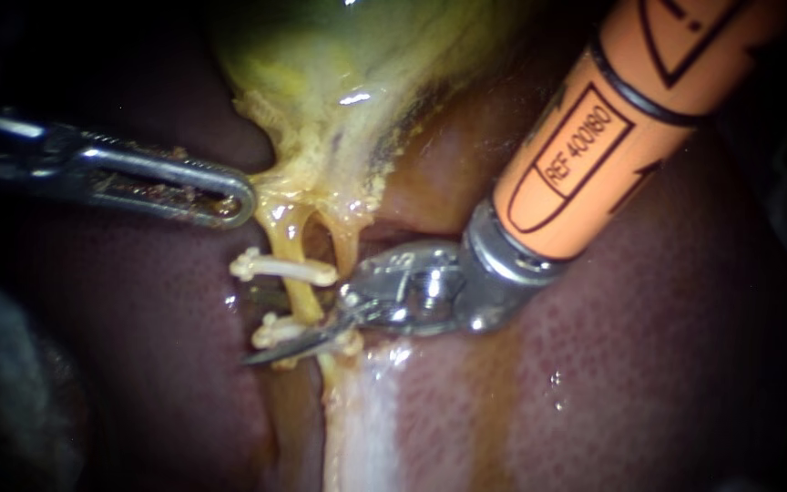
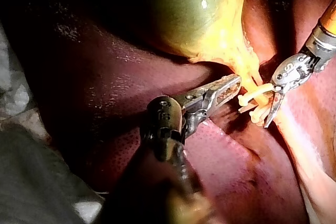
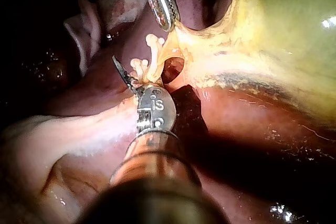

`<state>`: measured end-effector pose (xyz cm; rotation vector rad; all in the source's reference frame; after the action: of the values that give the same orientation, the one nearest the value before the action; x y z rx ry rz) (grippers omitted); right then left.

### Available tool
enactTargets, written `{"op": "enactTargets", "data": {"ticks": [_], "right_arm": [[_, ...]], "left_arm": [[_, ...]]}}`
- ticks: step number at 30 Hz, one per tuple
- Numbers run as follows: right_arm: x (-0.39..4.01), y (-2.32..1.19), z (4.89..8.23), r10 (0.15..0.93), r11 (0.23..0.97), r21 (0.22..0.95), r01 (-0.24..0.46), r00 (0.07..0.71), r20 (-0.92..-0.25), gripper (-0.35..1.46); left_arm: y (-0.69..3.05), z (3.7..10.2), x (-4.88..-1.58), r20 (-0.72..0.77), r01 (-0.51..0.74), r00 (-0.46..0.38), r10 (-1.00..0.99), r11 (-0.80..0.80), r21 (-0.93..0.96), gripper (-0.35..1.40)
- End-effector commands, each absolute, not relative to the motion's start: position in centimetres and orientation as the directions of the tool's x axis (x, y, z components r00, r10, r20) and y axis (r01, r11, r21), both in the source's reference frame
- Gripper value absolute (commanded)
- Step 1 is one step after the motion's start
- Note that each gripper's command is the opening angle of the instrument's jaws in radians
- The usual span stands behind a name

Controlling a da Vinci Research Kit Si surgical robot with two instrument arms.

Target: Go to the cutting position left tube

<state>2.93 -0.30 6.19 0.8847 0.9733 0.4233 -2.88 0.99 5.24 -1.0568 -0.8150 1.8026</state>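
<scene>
The left tube (image 1: 298,293) drops from the yellow neck of the gallbladder (image 1: 339,55) and passes straight under the upper clip (image 1: 280,267). A bare stretch of it shows just past that clip, on the side away from the gallbladder. My right instrument (image 1: 270,351) lies further from the upper clip than that stretch, with one curved blade across the lower clip (image 1: 270,330) rather than over bare tube. A second blade shows behind the tube between the clips, so its jaws are parted. My left instrument (image 1: 234,196) sits on the gallbladder side of the upper clip. Its jaws are clenched on the yellow neck tissue, which is drawn out taut. To do this step well, I judge the blade tip should come back toward the upper clip until it frames only the bare stretch. It should touch neither clip and stay off the right tube (image 1: 343,244), which runs just beside the upper clip's end. The tip should stay in sight above the liver (image 1: 639,364), and the left pull should be held steady. By count there are two instruments, two tubes, one gallbladder and one liver. Two clips are certain, and the lower one may be a close pair, which I cannot settle.
</scene>
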Motion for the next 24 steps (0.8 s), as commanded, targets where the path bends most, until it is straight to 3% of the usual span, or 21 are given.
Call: {"op": "enactTargets", "data": {"ticks": [1, 14, 24], "right_arm": [[2.95, -0.29, 6.18, 0.681, 0.595, 0.803, 0.045, 0.502, -0.533, 1.43], [3.03, -0.21, 6.17, 0.723, 0.577, 0.817, 0.020, 0.453, -0.522, 1.43], [3.03, -0.25, 6.06, 0.747, 0.543, 0.837, 0.057, 0.422, -0.514, 1.43]], "left_arm": [[0.99, 5.24, -2.88, -0.330, -0.352, -0.262, 0.907, -0.408, -0.842, -0.35], [0.99, 5.25, -2.89, -0.330, -0.352, -0.262, 0.907, -0.408, -0.842, -0.35], [0.98, 5.26, -2.89, -0.331, -0.355, -0.261, 0.907, -0.409, -0.841, -0.35]]}}
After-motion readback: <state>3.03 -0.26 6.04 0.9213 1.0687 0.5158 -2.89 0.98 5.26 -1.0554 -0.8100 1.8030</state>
